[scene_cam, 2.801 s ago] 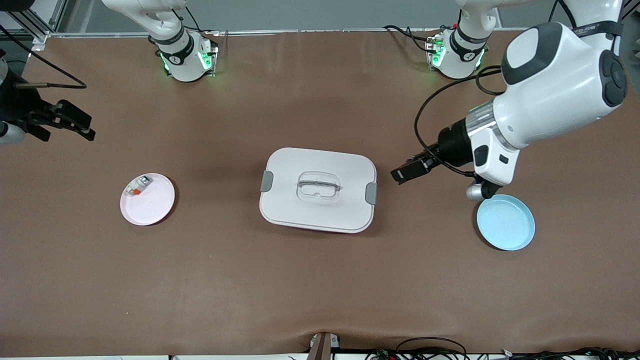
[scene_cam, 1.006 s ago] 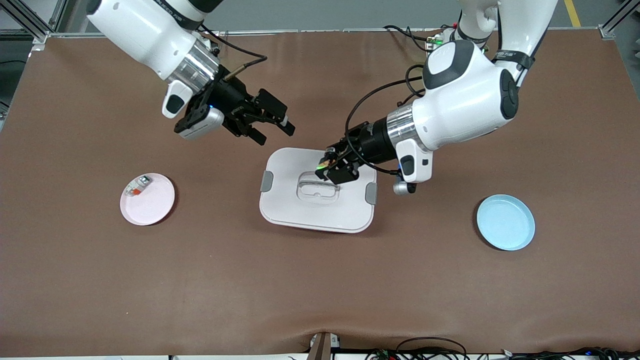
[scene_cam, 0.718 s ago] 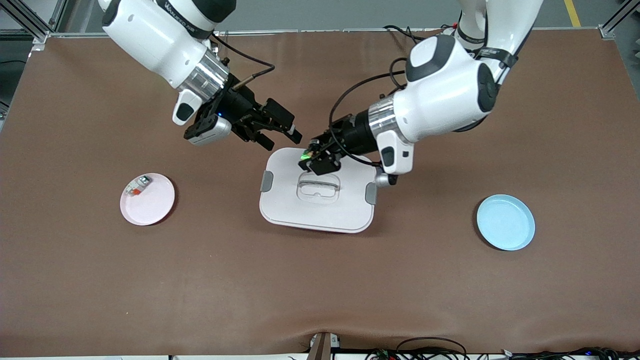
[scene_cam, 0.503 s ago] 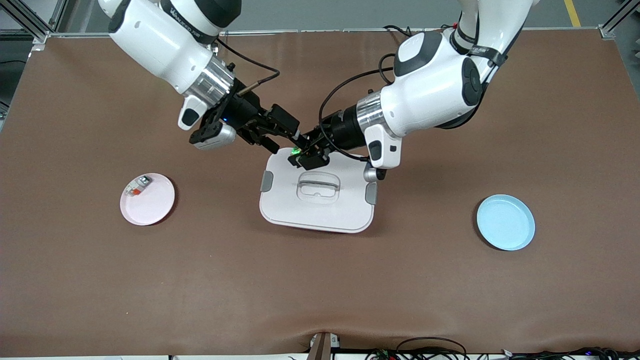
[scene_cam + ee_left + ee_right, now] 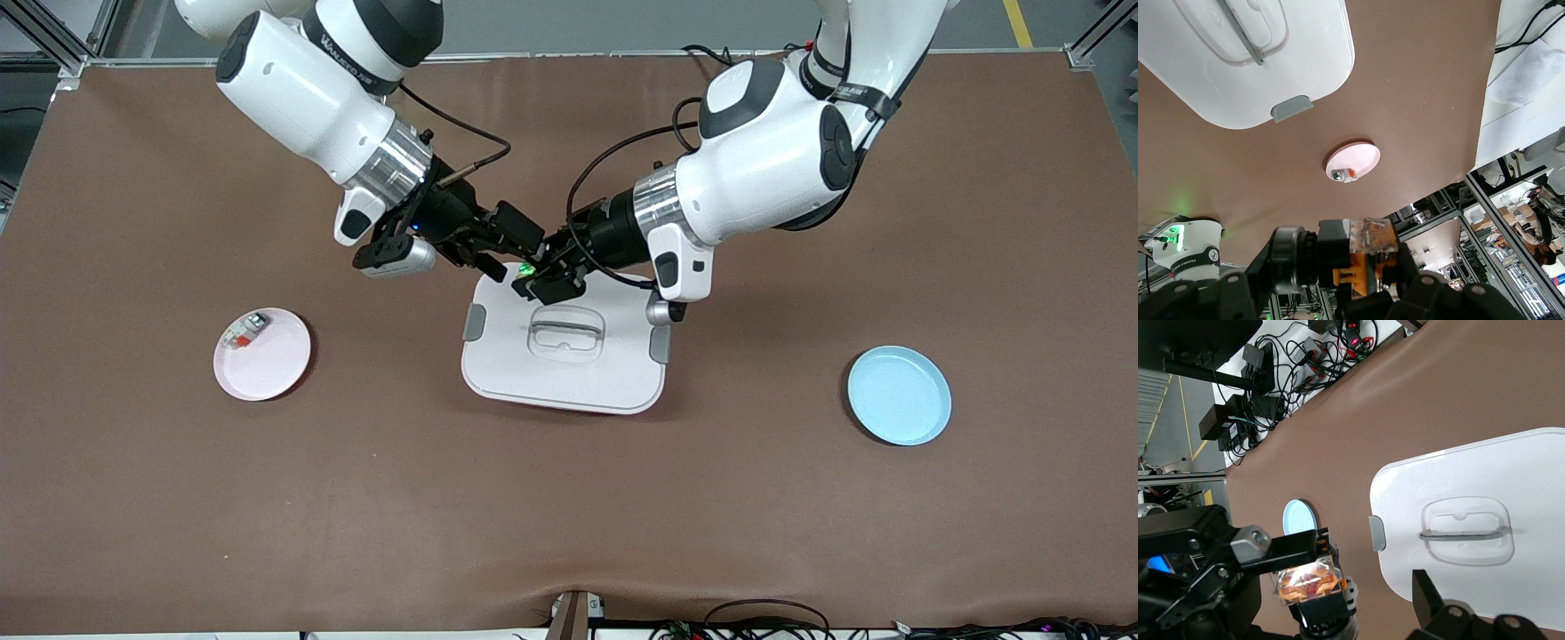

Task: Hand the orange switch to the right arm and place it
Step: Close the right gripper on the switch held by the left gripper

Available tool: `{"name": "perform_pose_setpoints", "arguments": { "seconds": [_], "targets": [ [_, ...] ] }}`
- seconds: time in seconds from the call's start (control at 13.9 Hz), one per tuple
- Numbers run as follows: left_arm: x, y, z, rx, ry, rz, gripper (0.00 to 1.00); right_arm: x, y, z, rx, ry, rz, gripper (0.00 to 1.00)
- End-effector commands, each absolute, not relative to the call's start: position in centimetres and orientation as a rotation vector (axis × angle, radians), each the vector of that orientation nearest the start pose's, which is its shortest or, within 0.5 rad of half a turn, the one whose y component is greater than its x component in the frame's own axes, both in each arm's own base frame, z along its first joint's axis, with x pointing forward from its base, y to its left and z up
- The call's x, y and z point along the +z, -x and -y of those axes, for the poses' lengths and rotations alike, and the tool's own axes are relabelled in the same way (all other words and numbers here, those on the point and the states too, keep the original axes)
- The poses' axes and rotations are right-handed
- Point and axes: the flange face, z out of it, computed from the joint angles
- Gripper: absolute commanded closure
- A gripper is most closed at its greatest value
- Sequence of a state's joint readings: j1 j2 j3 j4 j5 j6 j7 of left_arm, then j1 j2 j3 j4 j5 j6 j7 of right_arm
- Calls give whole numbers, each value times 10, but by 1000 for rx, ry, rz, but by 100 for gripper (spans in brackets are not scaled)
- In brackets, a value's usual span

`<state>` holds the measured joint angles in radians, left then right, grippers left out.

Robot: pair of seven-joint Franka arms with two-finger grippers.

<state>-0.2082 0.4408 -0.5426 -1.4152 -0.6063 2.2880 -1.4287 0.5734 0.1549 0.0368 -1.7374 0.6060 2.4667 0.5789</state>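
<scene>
The orange switch (image 5: pixel 527 268), a small black block with an orange top and a green glow, is held in the air over the white lidded box's (image 5: pixel 564 356) edge nearest the robots' bases. My left gripper (image 5: pixel 544 283) is shut on it. The switch fills the bottom of the left wrist view (image 5: pixel 1368 257). My right gripper (image 5: pixel 505 249) is open and meets the left one there. In the right wrist view the switch (image 5: pixel 1308 579) sits between my open right fingers (image 5: pixel 1426 590), which are apart from it.
A pink plate (image 5: pixel 267 373) holding a white-grey component with a red-orange end (image 5: pixel 244 332) lies toward the right arm's end. A blue plate (image 5: pixel 898 396) lies toward the left arm's end. Cables and equipment lie past the table's edge.
Both arms swung in from the table's ends to meet over the box. The left gripper carried the switch there; the open right gripper closed in around it.
</scene>
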Motion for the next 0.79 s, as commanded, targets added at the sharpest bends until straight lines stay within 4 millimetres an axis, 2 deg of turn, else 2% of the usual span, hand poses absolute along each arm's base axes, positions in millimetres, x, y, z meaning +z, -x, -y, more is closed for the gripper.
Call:
{"name": "perform_pose_setpoints", "arguments": {
  "seconds": [0.0,0.29,0.5,0.65,0.72],
  "targets": [
    [540,-565,447,-564,-1992,-1191,100,548,-540,-377,-210,2356,-425,0],
    [531,-561,456,-561,-2019,-1177,100,544,-541,-378,-206,2359,-426,0],
    [533,-561,455,-560,-2018,-1177,100,545,-541,-378,-202,2359,-427,36],
    [535,-564,451,-557,-2010,-1185,100,544,-541,-378,-200,2360,-427,67],
    [536,-564,450,-555,-2009,-1185,100,545,-541,-378,-202,2359,-427,77]
  ]
}}
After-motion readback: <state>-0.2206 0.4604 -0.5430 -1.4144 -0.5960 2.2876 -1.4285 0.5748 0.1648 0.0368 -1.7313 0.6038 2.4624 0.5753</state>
